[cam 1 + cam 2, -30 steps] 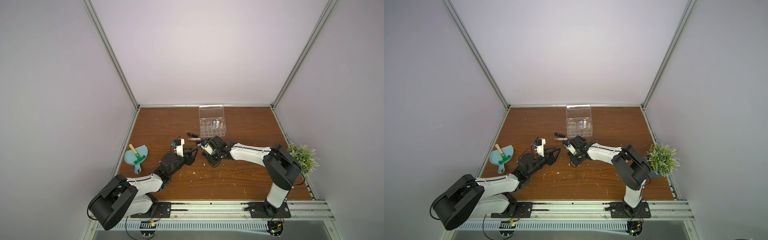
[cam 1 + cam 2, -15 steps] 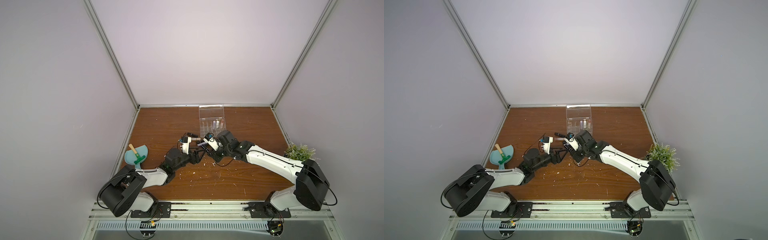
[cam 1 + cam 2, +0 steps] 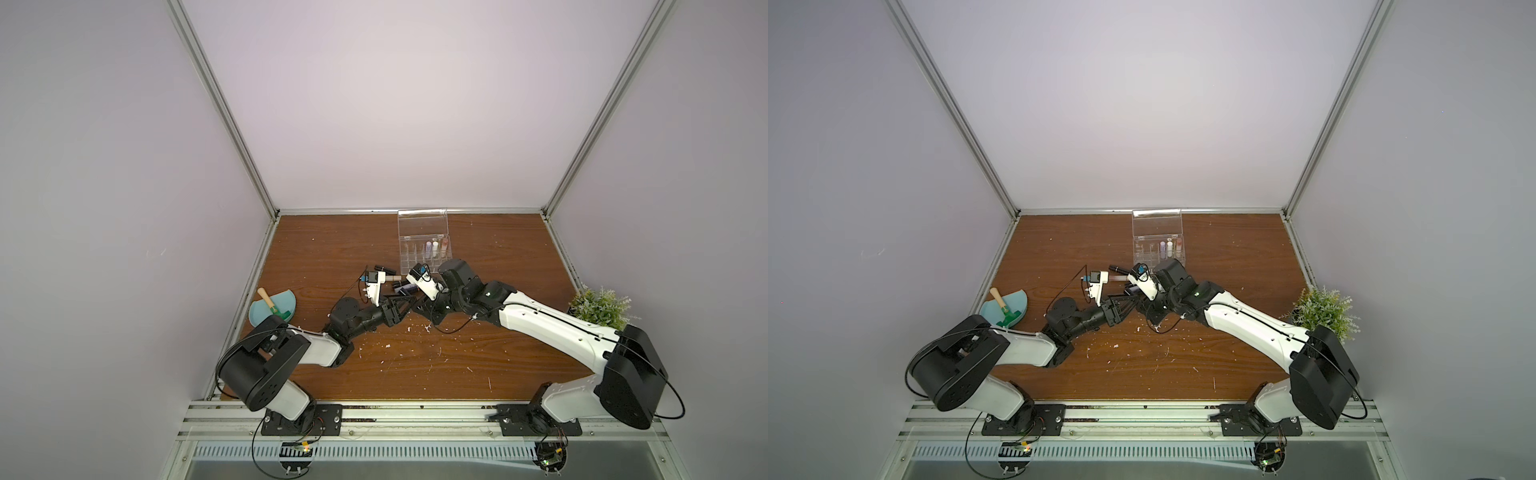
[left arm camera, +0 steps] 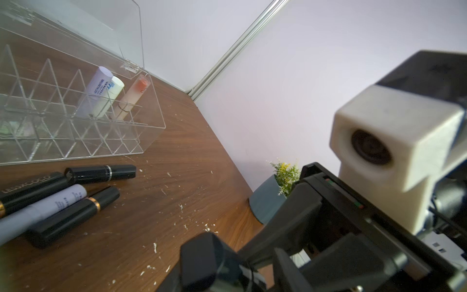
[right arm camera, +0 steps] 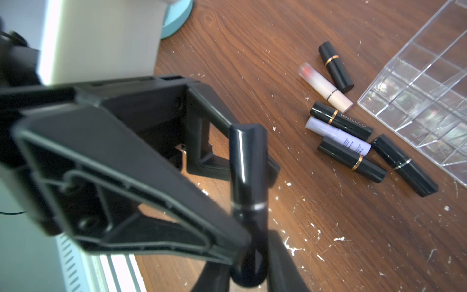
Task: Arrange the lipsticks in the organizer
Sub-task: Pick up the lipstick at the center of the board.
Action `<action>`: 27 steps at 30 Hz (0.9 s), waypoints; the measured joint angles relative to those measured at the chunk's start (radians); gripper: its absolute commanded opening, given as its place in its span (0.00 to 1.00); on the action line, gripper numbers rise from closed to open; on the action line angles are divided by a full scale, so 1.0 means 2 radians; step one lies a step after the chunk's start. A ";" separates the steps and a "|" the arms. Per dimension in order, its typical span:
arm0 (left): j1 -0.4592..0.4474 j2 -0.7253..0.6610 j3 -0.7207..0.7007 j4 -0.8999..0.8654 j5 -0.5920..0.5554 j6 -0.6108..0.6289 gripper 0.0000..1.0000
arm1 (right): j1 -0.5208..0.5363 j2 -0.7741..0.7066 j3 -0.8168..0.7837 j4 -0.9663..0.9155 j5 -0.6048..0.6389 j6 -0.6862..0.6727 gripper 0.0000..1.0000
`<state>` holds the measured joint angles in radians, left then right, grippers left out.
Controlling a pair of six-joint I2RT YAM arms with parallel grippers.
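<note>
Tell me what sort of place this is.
Probably a robotics lab test cell: a left arm and right arm bolted to an aluminium rail, plain walls in metal framing boxing in a wooden tabletop, and staged props, loose lipsticks beside a clear organizer.

Over the last second: we note the right arm (image 3: 540, 328) unfolded; its big black joint (image 3: 627, 382), earlier raised beside the plant (image 3: 598, 307), now sits low and out toward the front rail (image 3: 415, 415); its white link lies stretched across the table (image 3: 457, 365); the left arm (image 3: 316, 349) reached further in; the left gripper (image 3: 401, 305) and right gripper (image 3: 417, 307), apart before, now meet; left fingers (image 5: 202, 235) stand either side of the black lipstick (image 5: 249, 177) in the right's grasp; most of the shift came in the first half second.
</note>
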<state>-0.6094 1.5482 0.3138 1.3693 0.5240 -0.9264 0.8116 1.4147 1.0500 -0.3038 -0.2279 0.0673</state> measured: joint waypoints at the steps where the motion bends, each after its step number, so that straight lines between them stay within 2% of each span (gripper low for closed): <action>1: 0.002 0.007 -0.002 0.015 0.002 -0.008 0.49 | 0.000 -0.003 0.000 0.000 -0.003 0.000 0.16; 7: 0.016 0.026 -0.017 0.075 0.011 -0.044 0.52 | 0.001 -0.013 -0.001 0.000 -0.007 0.002 0.16; 12: 0.021 0.004 -0.017 0.067 0.011 -0.045 0.53 | 0.003 -0.022 -0.007 0.000 -0.007 0.002 0.16; 17: 0.021 -0.023 -0.017 0.052 0.011 -0.037 0.47 | 0.004 -0.023 -0.009 0.001 -0.009 0.002 0.16; 22: 0.022 -0.023 -0.017 0.036 0.009 -0.033 0.32 | 0.006 -0.019 -0.009 0.000 -0.009 0.002 0.16; 27: 0.024 -0.023 -0.017 0.031 0.008 -0.033 0.30 | 0.006 -0.017 -0.008 -0.001 -0.009 0.001 0.16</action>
<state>-0.5617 1.5017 0.2790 1.4315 0.5392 -0.9916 0.8238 1.3808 1.0340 -0.3050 -0.2451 0.0700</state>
